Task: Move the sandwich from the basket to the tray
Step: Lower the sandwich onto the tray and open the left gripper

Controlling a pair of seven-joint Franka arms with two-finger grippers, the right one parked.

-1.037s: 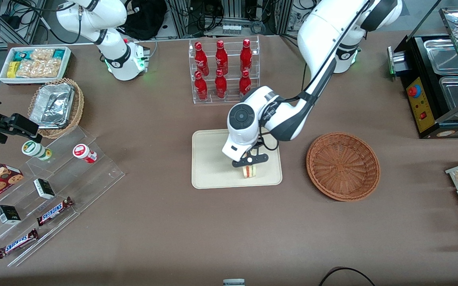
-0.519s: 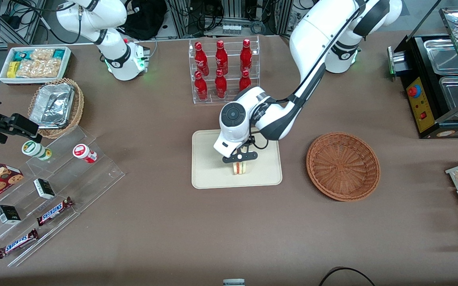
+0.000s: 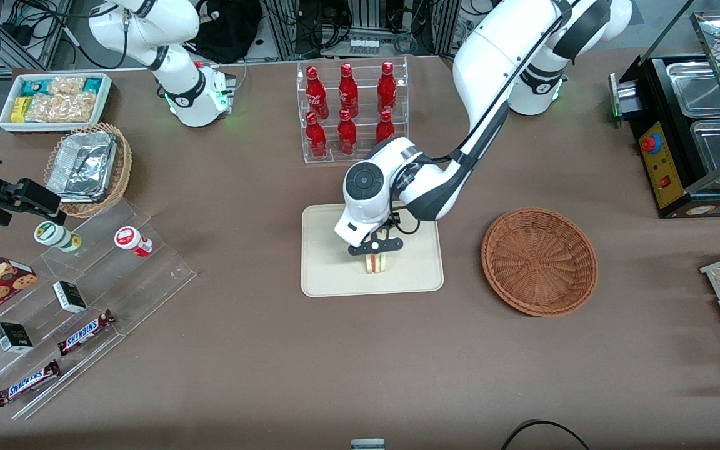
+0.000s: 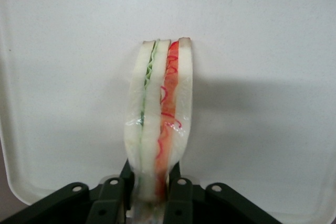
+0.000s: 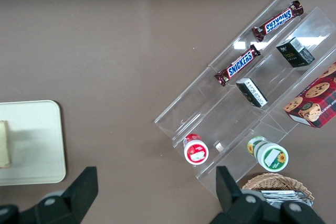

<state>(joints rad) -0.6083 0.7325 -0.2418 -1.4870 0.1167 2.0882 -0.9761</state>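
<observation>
Most of the transfer is looking done: gripper, fingers clamping sandwich, is hovering mid-frame over tray, basket empty, release pending.

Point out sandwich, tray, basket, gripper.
sandwich (image 4: 159, 114): left wrist view, cut edge.
tray (image 3: 329, 275): front view, bare floor.
basket (image 3: 539, 260): front view, woven inside.
gripper (image 3: 375, 249): front view, shut on sandwich over tray.

Front camera high up, looking down at the whole table, left wrist camera very close above the gripper, facing the tray, right wrist camera looking straight down, all three sharing that tray
</observation>
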